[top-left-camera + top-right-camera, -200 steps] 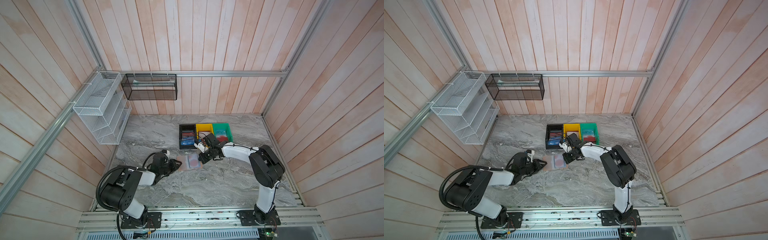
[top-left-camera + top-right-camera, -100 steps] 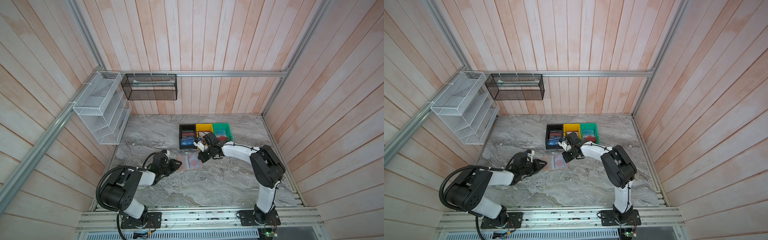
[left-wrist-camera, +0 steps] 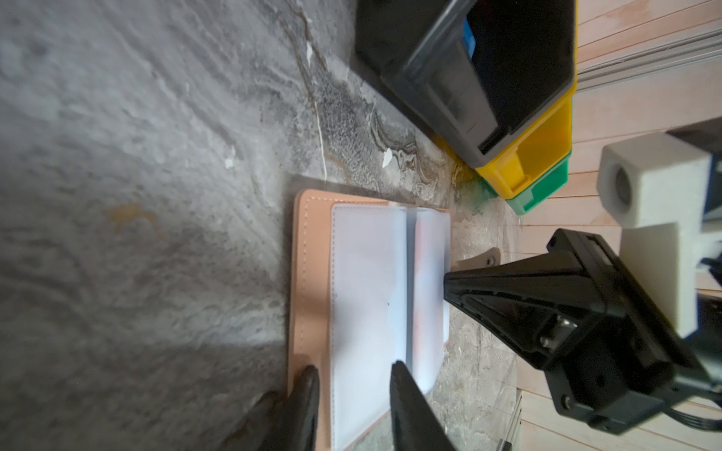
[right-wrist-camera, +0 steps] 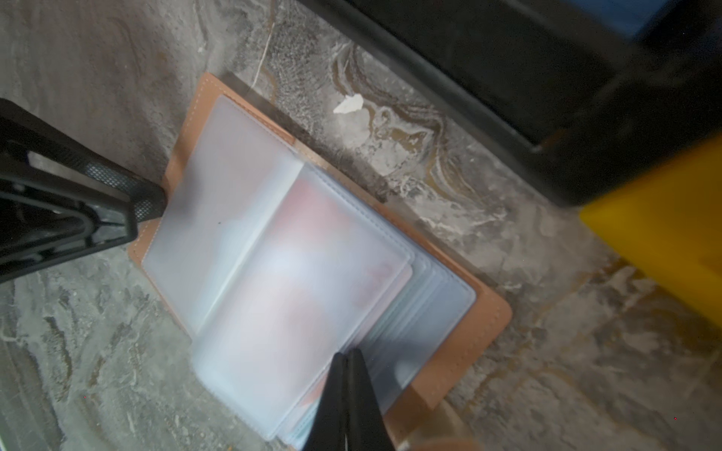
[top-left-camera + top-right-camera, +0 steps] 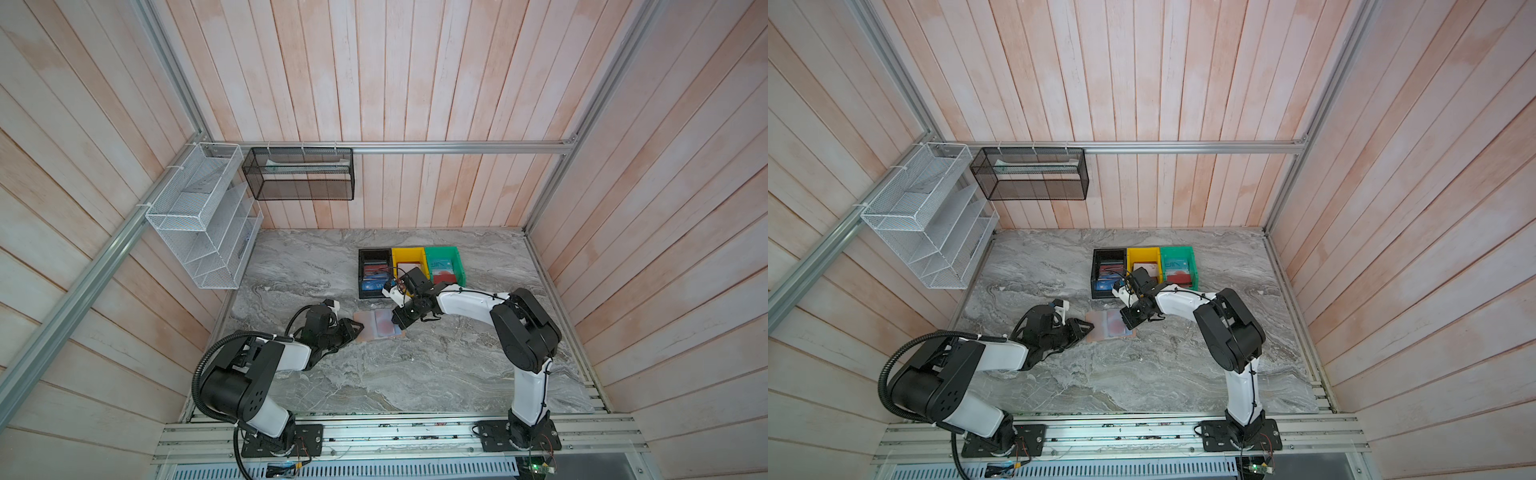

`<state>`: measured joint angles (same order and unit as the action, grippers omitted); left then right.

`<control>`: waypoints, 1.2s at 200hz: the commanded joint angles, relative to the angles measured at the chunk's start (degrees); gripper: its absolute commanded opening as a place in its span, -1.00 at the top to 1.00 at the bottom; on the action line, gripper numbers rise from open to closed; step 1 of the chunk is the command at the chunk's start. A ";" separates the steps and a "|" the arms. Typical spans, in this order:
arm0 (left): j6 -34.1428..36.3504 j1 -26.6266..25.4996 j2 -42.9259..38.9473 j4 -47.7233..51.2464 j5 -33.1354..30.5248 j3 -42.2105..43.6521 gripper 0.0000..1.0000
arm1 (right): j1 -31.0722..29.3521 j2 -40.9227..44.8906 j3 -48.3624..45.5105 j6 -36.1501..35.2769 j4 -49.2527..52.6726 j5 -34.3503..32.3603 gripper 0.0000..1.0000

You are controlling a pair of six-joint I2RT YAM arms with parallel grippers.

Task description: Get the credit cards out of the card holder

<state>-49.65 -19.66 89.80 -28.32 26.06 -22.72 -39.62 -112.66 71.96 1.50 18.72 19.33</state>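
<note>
One pinkish credit card sits sleeved in the open tan leather card holder on the table; task unfinished. Left gripper, jaws apart, pins its cover; right gripper, closed, touches the page edge.

The left arm and right arm share white link shells and black joints. Each has a black base plate bolted on the rail. A ribbed black hose loops above the rail; thin black cables trace the right arm. The left tool and right tool have black tapered fingers; silver screws and a white camera block mark the right one.
</note>
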 commanded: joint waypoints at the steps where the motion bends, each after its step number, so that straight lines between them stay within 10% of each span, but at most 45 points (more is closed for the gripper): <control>1: 1.31 -0.27 2.27 5.19 -1.76 0.22 0.32 | -0.72 -1.86 0.55 0.09 1.01 0.66 0.94; 112: 1.74 -0.29 1.65 5.82 0.01 -0.81 0.32 | -1.21 -3.95 4.01 -0.76 2.72 2.09 0.94; 240: 0.22 -0.29 -19.79 17.08 -1.97 -2.43 0.31 | -1.45 -3.19 1.90 -0.79 2.68 1.02 0.94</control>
<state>-47.68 -19.68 69.25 -9.54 24.58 -27.07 -40.51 -115.28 75.50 1.30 19.33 20.88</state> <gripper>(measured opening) 0.345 0.047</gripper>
